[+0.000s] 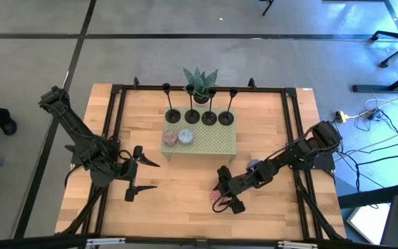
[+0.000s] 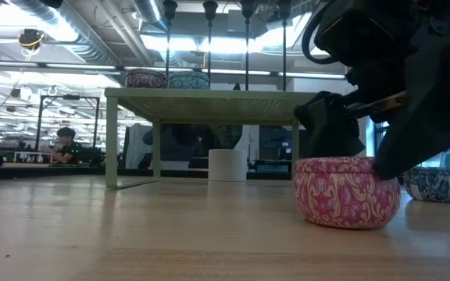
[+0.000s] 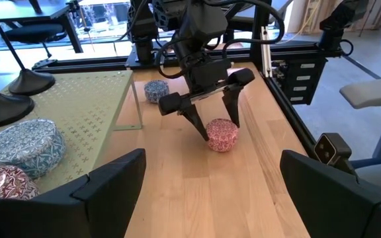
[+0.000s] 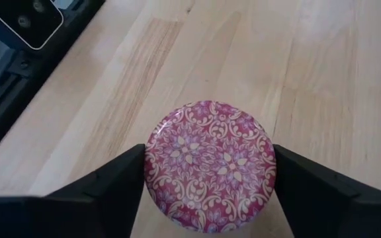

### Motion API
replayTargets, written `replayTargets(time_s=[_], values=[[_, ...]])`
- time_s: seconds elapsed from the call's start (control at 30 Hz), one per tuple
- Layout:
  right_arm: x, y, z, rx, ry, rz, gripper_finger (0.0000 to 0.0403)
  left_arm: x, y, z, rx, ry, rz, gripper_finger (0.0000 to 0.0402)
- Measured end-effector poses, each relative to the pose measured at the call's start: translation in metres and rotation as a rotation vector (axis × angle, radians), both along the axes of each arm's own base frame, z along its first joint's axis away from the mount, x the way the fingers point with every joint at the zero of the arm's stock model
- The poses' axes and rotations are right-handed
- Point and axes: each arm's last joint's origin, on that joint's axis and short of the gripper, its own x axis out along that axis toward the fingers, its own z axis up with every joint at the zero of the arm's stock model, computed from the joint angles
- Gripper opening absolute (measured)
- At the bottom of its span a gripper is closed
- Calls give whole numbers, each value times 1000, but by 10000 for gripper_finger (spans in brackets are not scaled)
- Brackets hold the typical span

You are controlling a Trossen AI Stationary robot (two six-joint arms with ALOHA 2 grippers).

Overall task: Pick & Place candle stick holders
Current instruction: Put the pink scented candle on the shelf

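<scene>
Four black candle stick holders (image 1: 191, 115) stand on their round bases in a row along the far edge of a pale green perforated stand (image 1: 213, 144); their stems show in the low view (image 2: 209, 39). No gripper is near them. My right gripper (image 1: 222, 195) is low over the table's near right part, shut on a pink patterned tin (image 4: 209, 165). My left gripper (image 1: 156, 175) is open and empty above the table's near left part, pointing toward the right edge. My right gripper pinches the pink tin's round side wall (image 4: 152, 158) between its two fingers, one on each opposite side. The fingers come from above, slanting down. The tin sits upright with its bottom on the table (image 2: 346, 222), lid up.
Two patterned tins (image 1: 177, 137) sit on the green stand's near left part. A blue patterned tin (image 1: 254, 166) lies on the table beside the right arm. A potted plant (image 1: 200, 83) stands behind the holders. Black rails (image 1: 292, 131) frame the table.
</scene>
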Motion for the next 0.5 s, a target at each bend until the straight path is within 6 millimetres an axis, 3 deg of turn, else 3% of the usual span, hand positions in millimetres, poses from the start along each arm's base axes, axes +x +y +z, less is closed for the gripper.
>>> replayTargets(time_s=[0.23, 0.5], values=[[7, 3, 11, 26, -72, 12, 297, 0, 0, 0, 0, 0, 0, 347], [22, -1, 68, -56, -98, 26, 297, 0, 0, 0, 5, 4, 0, 347]])
